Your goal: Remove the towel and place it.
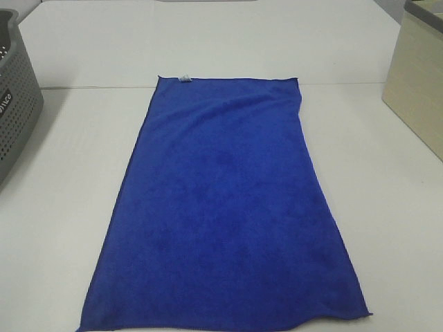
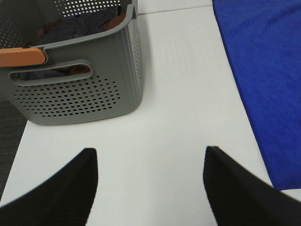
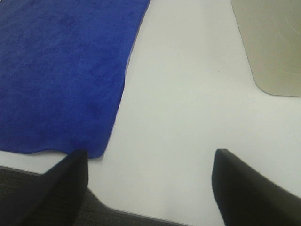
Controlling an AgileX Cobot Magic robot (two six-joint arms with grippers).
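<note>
Left gripper (image 2: 150,162), right gripper (image 3: 149,162): jaws apart, empty. Towel (image 1: 225,214): flat, likely soft, light, limp; pinch corners at 6 o'clock edge.

The left gripper (image 2: 149,162) hangs with jaws apart above the white table (image 2: 178,94); grey perforated basket (image 2: 80,89) at ten o'clock, blue towel (image 2: 268,70) at two.
</note>
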